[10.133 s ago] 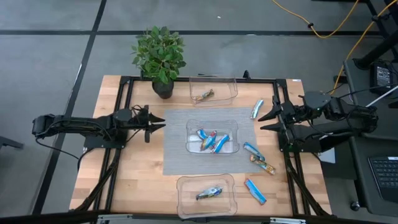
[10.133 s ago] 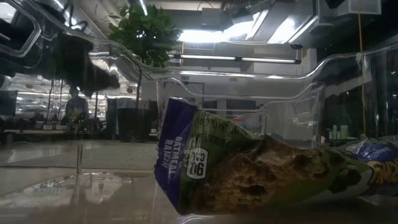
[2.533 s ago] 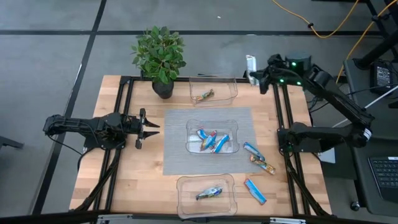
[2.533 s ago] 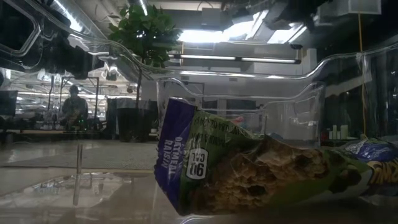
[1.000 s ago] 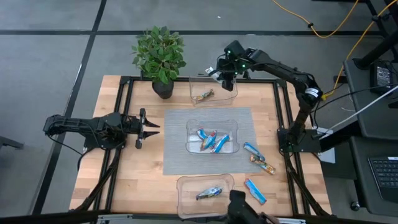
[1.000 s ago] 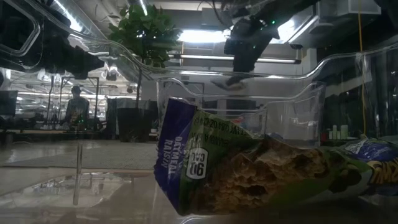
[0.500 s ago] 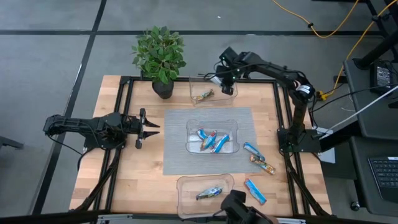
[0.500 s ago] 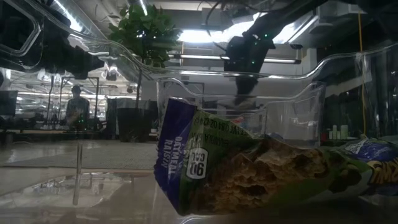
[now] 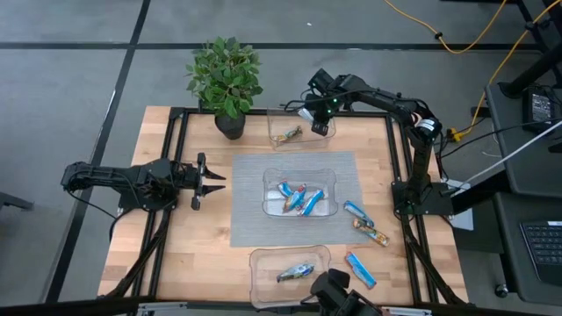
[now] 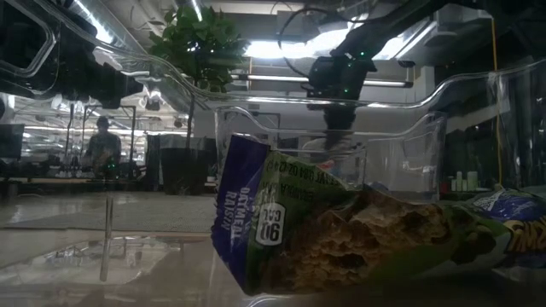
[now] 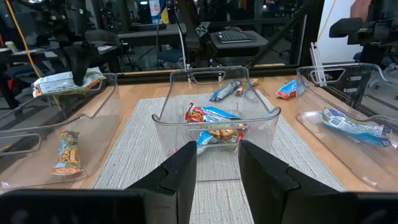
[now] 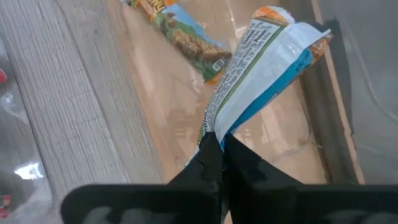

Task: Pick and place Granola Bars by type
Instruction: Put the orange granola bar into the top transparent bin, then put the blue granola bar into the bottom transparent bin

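Note:
My right gripper (image 9: 320, 121) hovers over the right end of the far clear bin (image 9: 301, 115), shut on a silvery light blue/green granola bar (image 12: 261, 62). A brown-orange bar (image 9: 287, 134) lies flat on that bin's floor. The middle bin (image 9: 266, 195) holds several bright blue bars (image 9: 299, 198). One bar (image 9: 295, 272) lies in the near bin (image 9: 255, 272). Three more bars (image 9: 356, 211), (image 9: 371, 233), (image 9: 360, 269) lie on the wood to the right. My left gripper (image 9: 213, 178) waits open at the mat's left edge. My right gripper pinches the silvery bar around the middle between its two fingers, which come from above, pointing down. The bar reaches out past the fingertips, clear of the bin's floor, and one end (image 12: 292, 28) points toward the bin's far wall.
A potted plant (image 9: 226, 81) stands at the far left corner. A grey mat (image 9: 246, 219) lies under the middle bin. A black frame (image 9: 176, 158) runs around the table. A dark shape (image 9: 336, 288) shows at the near edge. Bare wood lies on the near left.
My right gripper, still shut on the silvery bar, has come down over the far bin's right end, lowering the bar toward the bin's floor. The dark shape at the near edge has come into view.

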Controlling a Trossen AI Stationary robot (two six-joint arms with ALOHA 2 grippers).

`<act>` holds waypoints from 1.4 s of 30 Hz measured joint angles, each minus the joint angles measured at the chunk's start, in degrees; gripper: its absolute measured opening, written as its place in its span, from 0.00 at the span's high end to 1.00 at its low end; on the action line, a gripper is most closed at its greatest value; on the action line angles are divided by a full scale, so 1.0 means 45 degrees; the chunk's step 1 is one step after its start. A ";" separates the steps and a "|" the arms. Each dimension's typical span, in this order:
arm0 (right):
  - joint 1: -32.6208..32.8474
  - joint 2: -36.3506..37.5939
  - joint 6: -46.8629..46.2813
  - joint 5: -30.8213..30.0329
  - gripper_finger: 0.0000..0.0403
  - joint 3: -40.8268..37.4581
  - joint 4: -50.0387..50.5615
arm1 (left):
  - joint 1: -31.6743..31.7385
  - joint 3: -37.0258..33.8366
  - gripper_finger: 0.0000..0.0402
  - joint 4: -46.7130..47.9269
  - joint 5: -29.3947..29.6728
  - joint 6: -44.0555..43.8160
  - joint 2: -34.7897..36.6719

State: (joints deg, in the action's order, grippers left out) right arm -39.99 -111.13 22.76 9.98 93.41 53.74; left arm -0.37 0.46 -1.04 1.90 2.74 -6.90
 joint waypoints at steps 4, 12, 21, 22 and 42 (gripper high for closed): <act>0.0001 0.0000 -0.0012 0.0005 0.97 -0.0005 0.0115 | -0.0002 0.0001 0.72 0.0000 -0.0002 0.0001 -0.0003; 0.0005 0.0000 -0.0676 0.0005 0.74 -0.0005 0.0116 | -0.0002 0.0001 0.72 0.0000 -0.0002 0.0000 -0.0001; 0.0079 0.0187 -0.1639 -0.0359 0.57 -0.0005 0.1121 | -0.0001 0.0001 0.72 0.0000 -0.0002 0.0001 -0.0004; 0.0097 0.0269 -0.1690 -0.0490 0.57 -0.0005 0.1388 | 0.0001 -0.0002 0.72 0.0000 0.0002 0.0001 0.0001; 0.3318 0.6351 -0.4760 -0.2615 0.62 -0.2154 0.3057 | 0.0001 0.0001 0.72 0.0000 -0.0001 0.0001 -0.0002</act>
State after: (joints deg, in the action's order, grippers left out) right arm -25.06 -82.55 1.34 -1.79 83.71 67.50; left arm -0.37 0.47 -1.04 1.90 2.74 -6.91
